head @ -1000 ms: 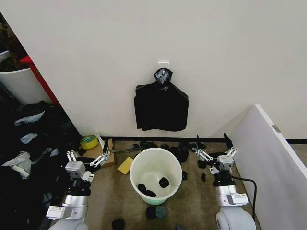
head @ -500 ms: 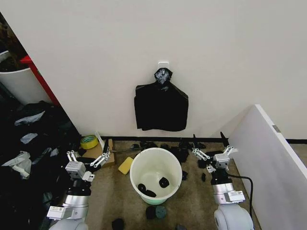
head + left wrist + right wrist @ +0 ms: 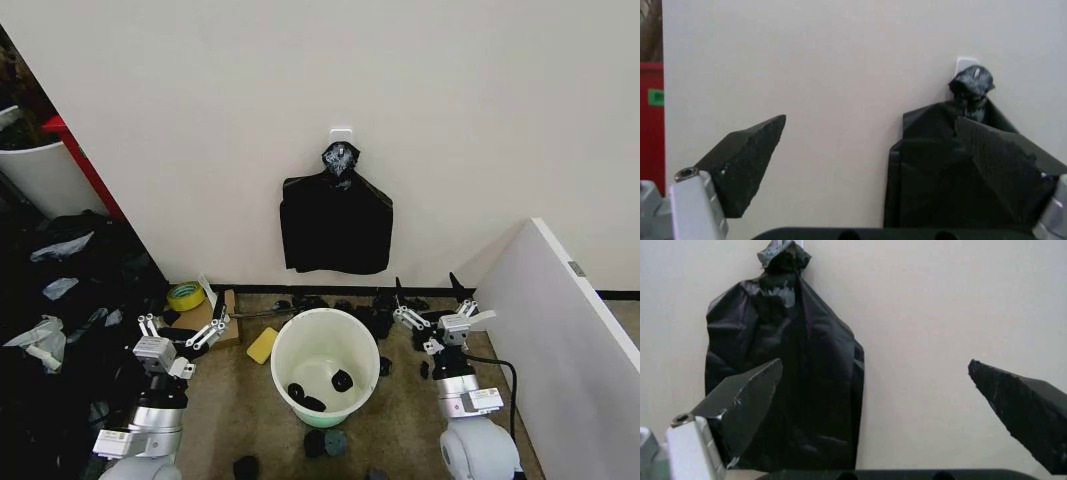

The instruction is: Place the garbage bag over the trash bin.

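Observation:
The trash bin [image 3: 278, 366], round and cream-white, stands on the floor in front of me with three small black lumps [image 3: 342, 380] lying inside. The garbage bag is in view: a flat black bundle [image 3: 335, 225], knotted at its top, hangs from a wall hook above the bin. It also faces both wrist cameras, as the bundle [image 3: 933, 190] and the bundle [image 3: 800, 390]. My left gripper [image 3: 183, 316] is raised to the left of the bin, open and empty. My right gripper [image 3: 428, 298] is raised to the bin's right, also open and empty.
A white panel [image 3: 560, 330] walls off the right side. A heap of black plastic and clutter [image 3: 60, 320] fills the left, behind it a white container with red edging [image 3: 40, 170]. A yellow tape roll [image 3: 186, 296], a yellow sponge [image 3: 262, 345] and small black lumps [image 3: 325, 442] lie around the bin.
My right gripper has shifted left, closer to the bin and the wall. The left gripper, the bin and the hanging bundle have not moved.

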You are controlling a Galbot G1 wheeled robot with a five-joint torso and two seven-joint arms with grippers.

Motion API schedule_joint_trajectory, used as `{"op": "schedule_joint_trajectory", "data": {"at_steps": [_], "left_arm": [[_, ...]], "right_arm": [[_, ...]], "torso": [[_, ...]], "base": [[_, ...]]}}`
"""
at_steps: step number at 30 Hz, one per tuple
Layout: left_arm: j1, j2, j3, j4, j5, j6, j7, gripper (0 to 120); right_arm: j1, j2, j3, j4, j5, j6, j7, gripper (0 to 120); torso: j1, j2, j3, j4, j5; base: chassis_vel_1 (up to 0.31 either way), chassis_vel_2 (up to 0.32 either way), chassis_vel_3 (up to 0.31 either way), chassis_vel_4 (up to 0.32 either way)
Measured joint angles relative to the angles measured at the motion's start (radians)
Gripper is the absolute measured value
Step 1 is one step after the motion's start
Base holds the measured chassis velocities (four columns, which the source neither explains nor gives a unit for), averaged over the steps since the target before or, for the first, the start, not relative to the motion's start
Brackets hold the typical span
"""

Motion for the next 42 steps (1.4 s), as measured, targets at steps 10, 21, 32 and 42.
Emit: {"op": "schedule_joint_trajectory", "data": {"at_steps": [10,21,32,42], "left_arm": [[-0.013,0.003,0.010,-0.003,-0.030,0.013,0.009,100],[-0.006,-0.021,0.015,0.005,0.011,-0.007,0.016,100],[0.016,-0.020,-0.011,0.029,-0.004,-0.037,0.005,100],[0.002,-0.031,-0.012,0.025,-0.015,-0.025,0.001,100]], "right_arm": [[-0.021,-0.014,0.027,0.030,0.015,0.019,-0.032,100],[0.088,-0.090,-0.095,0.040,0.315,-0.131,0.019,100],[0.431,-0.139,-0.238,-0.185,0.757,-0.187,-0.017,99],[0.633,-0.067,-0.339,-0.409,0.842,-0.091,-0.204,100]], "torso": [[0.000,0.000,0.000,-0.0001,-0.0001],[0.000,0.000,0.000,0.0007,-0.0001],[0.000,0.000,0.000,0.0004,-0.0003],[0.000,0.000,0.000,0.0000,-0.0001]], "base": [[0.000,0.000,0.000,0.000],[0.000,0.000,0.000,0.000],[0.000,0.000,0.000,0.000],[0.000,0.000,0.000,0.000]]}}
